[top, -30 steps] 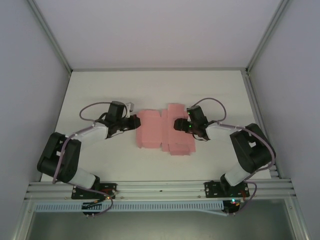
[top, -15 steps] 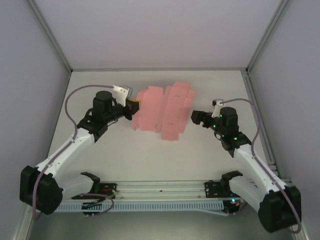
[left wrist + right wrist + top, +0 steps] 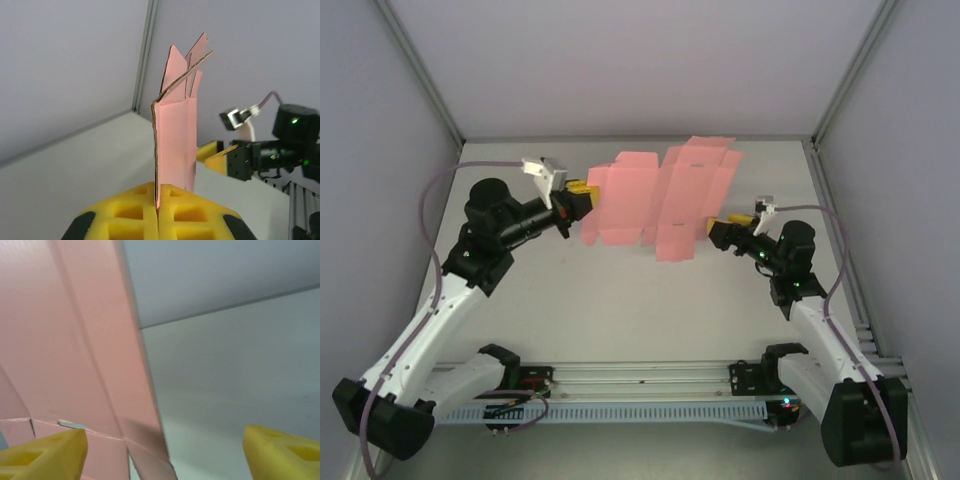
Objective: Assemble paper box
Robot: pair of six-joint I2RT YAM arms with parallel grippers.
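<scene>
Top external view: the paper box (image 3: 655, 195), a flat pink die-cut sheet with flaps, is raised clear of the table (image 3: 620, 310), over its far middle. The left gripper (image 3: 582, 200), over the table's far left, pinches the sheet's left edge. The left wrist view shows the card clamped between the yellow pads (image 3: 125, 220). The right gripper (image 3: 718, 228), over the table's right side, has its jaws wide and holds nothing.

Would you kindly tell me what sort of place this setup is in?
Probably a lab robot cell: a white table boxed in by plain grey walls on aluminium posts, with two arms bolted to a rail at its near edge.
</scene>
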